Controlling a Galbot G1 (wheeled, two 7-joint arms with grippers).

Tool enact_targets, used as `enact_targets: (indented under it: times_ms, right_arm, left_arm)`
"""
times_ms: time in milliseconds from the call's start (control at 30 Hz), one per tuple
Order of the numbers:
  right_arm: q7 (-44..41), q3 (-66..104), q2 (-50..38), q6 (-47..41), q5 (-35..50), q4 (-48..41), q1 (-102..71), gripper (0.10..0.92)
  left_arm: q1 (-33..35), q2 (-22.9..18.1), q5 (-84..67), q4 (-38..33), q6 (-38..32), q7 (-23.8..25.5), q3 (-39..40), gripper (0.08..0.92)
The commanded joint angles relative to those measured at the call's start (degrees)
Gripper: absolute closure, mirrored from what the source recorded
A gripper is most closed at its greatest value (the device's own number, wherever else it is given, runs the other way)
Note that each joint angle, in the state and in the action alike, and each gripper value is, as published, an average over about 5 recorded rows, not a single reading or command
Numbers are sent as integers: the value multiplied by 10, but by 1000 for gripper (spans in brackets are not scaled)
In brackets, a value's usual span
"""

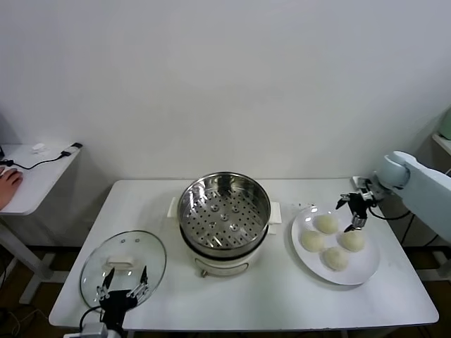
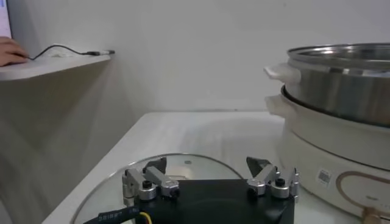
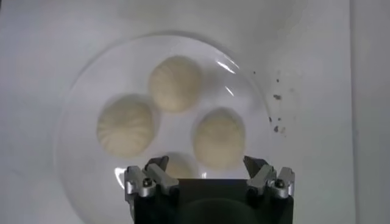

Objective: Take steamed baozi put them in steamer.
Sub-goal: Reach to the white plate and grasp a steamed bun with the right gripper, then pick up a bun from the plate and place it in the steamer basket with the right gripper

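On the white bench (image 1: 282, 296), the steamer (image 1: 224, 211) sits at center with nothing in it. At its 3 o'clock, four steamed baozi (image 1: 326, 224) rest on a white plate (image 1: 366, 271). The right end effector (image 1: 354, 211) hovers over the plate's far edge, fingers spread wide, holding nothing. The left end effector (image 1: 124, 284), also wide open and holding nothing, hangs above the glass lid (image 1: 106, 257) at the steamer's 8 o'clock.

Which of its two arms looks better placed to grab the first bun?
The right. Its open right gripper hangs just above the four baozi on the white plate. The left gripper sits open over the glass lid, across the steamer from them.
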Motion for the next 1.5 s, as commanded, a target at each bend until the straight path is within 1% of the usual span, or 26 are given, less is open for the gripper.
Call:
enact_targets:
  times_ms: [33, 367, 733, 833, 1000, 1100, 1233, 1367, 1500]
  right_arm:
    - [5, -13, 76, -5, -26, -88, -7, 203]
    - [23, 32, 93, -6, -67, -129, -40, 203]
    - [34, 60, 107, -11, -69, -145, -49, 215]
    - [33, 60, 104, -13, -61, -139, -49, 257]
    - [32, 58, 94, -16, -42, -116, -49, 376]
    - [31, 49, 81, -16, -30, -92, -39, 421]
    - [23, 5, 46, -15, 11, -32, 19, 430]
    - [2, -92, 9, -9, 76, 55, 150, 431]
    - [-22, -205, 11, 13, 136, 146, 310, 431]
  left_arm:
    - [1, -4, 5, 2, -4, 1, -3, 177]
    - [1, -3, 2, -9, -4, 3, -7, 177]
    - [5, -2, 2, -18, -7, 3, -8, 177]
    - [6, -3, 2, -21, -7, 3, -8, 177]
    - [7, -4, 3, -25, -7, 2, -7, 177]
    - [9, -5, 4, -28, -7, 2, -6, 177]
    - [12, -5, 4, -32, -8, 2, -7, 177]
    - [12, -4, 4, -33, -9, 2, -6, 177]
    - [12, -2, 5, -37, -7, 2, -2, 177]
